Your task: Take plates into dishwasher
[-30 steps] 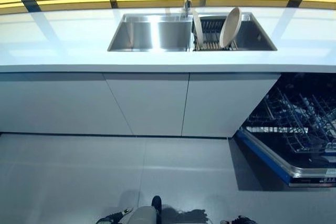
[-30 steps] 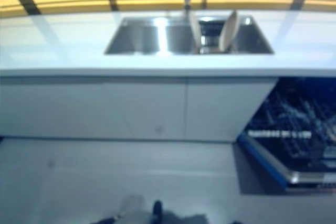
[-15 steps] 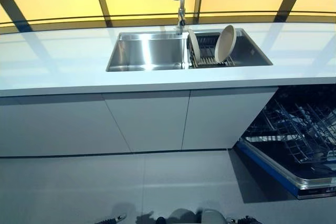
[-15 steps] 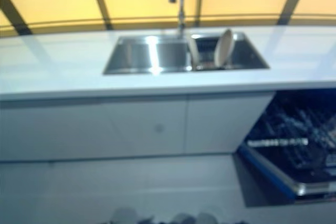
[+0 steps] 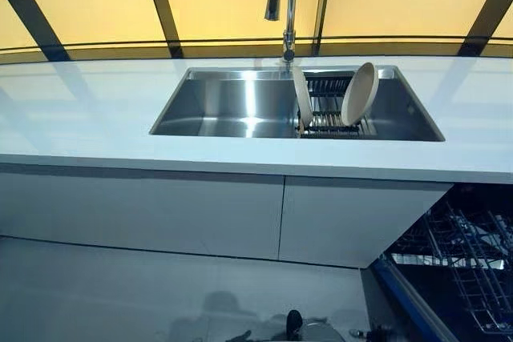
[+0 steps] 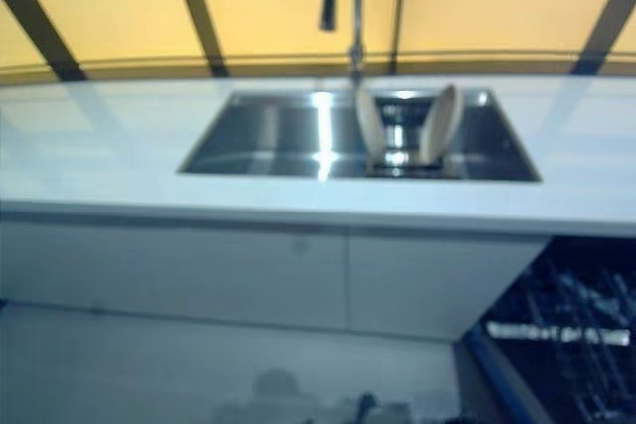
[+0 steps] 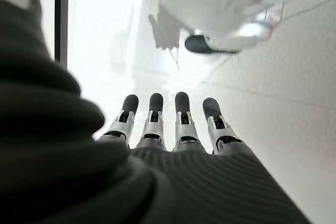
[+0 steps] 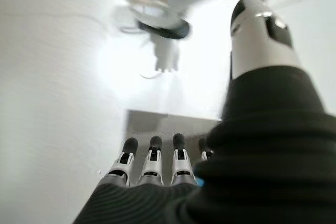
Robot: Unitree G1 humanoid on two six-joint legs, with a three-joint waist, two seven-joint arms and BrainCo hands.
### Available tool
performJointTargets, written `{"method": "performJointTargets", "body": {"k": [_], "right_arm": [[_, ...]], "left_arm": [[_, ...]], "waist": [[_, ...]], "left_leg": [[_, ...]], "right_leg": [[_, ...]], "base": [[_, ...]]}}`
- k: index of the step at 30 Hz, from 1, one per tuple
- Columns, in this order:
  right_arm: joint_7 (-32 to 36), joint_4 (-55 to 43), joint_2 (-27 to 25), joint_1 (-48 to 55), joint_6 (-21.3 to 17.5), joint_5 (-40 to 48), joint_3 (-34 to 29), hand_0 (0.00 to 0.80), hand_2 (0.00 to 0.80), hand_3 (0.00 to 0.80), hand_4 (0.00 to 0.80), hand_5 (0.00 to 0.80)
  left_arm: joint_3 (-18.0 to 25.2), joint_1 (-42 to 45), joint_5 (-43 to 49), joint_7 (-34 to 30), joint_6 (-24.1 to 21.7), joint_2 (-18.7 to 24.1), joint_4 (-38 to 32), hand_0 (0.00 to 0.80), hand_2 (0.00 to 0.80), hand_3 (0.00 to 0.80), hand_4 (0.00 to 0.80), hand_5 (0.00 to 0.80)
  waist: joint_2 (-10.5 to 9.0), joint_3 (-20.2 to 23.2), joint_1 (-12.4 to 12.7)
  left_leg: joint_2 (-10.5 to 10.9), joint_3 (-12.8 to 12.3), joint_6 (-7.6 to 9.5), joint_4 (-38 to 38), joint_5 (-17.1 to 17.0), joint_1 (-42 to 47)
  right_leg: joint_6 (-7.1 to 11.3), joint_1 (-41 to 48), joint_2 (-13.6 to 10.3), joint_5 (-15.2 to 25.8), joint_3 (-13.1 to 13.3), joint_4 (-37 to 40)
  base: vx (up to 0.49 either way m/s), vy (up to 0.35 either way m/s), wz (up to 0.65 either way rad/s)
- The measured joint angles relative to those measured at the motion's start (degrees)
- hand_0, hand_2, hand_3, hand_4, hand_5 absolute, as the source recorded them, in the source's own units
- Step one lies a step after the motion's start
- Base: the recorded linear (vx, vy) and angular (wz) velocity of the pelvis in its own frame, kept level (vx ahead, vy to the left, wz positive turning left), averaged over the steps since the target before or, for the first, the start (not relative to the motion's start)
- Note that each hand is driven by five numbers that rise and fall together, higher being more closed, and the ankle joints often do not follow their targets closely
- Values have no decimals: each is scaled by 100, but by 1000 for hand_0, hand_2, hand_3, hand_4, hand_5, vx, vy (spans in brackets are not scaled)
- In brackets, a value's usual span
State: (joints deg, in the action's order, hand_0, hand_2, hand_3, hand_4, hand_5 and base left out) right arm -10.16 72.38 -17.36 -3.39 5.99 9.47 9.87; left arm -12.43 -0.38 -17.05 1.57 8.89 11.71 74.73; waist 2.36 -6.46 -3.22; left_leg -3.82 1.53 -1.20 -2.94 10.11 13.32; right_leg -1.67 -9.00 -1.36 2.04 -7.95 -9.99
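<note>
Two cream plates stand on edge in a dark rack in the right half of a steel sink (image 5: 216, 110): one plate (image 5: 301, 98) near the middle, the other plate (image 5: 358, 94) to its right. The open dishwasher (image 5: 457, 266) with its wire rack shows at the lower right, under the counter. My left hand is out of the eye views; my right hand's fingers just show at the bottom edge of the left eye view. My left hand (image 7: 168, 129) shows in the left wrist view, fingers straight, holding nothing, over the floor. My right hand (image 8: 152, 163) shows in the right wrist view, fingers straight and empty.
A white counter (image 5: 80, 110) runs across the view with white cabinet doors (image 5: 200, 214) below it. A tall tap (image 5: 284, 6) stands behind the sink. Yellow window panes with dark bars lie behind. Grey floor (image 5: 120, 294) lies in front of the cabinets.
The whole picture has shifted: the counter and sink now sit lower and larger, and less of the dishwasher shows. The plates have not moved in the rack.
</note>
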Motion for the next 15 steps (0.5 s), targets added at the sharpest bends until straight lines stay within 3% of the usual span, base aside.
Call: {"method": "performJointTargets", "body": {"k": [4,6,8,9,10,11,12,13,14,15], "right_arm": [[231,-11,-52,-33,-141,-310,138,0,0,0,0,0],[645,-304,-100,30,-249,-773,481,0,0,0,0,0],[1263,-1158,-303,133,-225,-1282,767,0,0,0,0,0],[1987,-2097,-562,81,-235,-1617,1052,0,0,0,0,0],[2278,-2471,-741,9,-252,-1635,1141,0,0,0,0,0],[2900,-3179,-1316,-194,-341,-1648,1285,0,0,0,0,0],[3236,-3531,-1605,-323,-288,-1530,1303,0,0,0,0,0],[3740,-4156,-2161,-367,-247,-1278,1330,0,0,0,0,0],[4173,-4387,-2427,-544,-180,-947,1325,0,0,0,0,0],[4480,-4609,-2600,-690,-89,-698,1340,0,0,0,0,0]], "left_arm": [[-206,-110,69,6,-17,58,5,0,0,0,0,0],[-205,-48,69,8,56,122,1,0,0,0,0,0],[-145,75,79,6,108,230,-138,0,0,0,0,0],[-46,121,143,7,115,515,-282,0,0,0,0,0],[42,92,197,9,113,594,-305,0,0,0,0,0],[52,74,291,9,179,697,-369,0,0,0,0,0],[61,180,300,-14,213,695,-384,0,0,0,0,0],[66,285,303,-18,225,694,-456,0,0,0,0,0],[70,426,305,-42,258,720,-437,0,0,0,0,0],[89,470,346,-52,314,772,-399,0,0,0,0,0]], "waist": [[62,8,-23],[13,30,-57],[37,43,-42],[-348,82,16],[-462,39,70],[-601,-27,288],[-574,-59,410],[-562,-124,540],[-530,-133,603],[-542,-151,642]], "left_leg": [[-97,2,-287,167,122,-4],[-42,-3,-262,129,153,5],[-117,19,-306,-94,246,-71],[147,15,-565,-1515,463,-841],[221,44,-588,-2356,437,-1266],[343,147,-524,-3802,6,-2186],[430,245,-478,-4056,43,-2462],[514,115,-417,-3415,37,-2497],[474,-69,-275,-2513,-68,-2499],[421,-135,-185,-1682,-260,-2450]], "right_leg": [[52,-217,-22,-98,-114,-258],[79,-282,-166,-252,-209,-525],[20,-368,-109,-570,-414,-1225],[-116,-354,-166,-1087,-363,-1487],[-206,-365,-184,-1165,-267,-1393],[-321,-124,-161,-951,-117,-971],[-273,26,-59,-817,-25,-735],[-308,292,5,-704,136,-407],[-195,516,134,-586,194,-99],[-194,645,234,-577,189,89]], "base": [[153,-63,5],[123,-157,-1],[71,-228,10],[40,-174,19],[134,-60,6],[212,56,-10],[333,108,-29],[276,111,-31],[211,83,-36],[128,55,-33]]}}
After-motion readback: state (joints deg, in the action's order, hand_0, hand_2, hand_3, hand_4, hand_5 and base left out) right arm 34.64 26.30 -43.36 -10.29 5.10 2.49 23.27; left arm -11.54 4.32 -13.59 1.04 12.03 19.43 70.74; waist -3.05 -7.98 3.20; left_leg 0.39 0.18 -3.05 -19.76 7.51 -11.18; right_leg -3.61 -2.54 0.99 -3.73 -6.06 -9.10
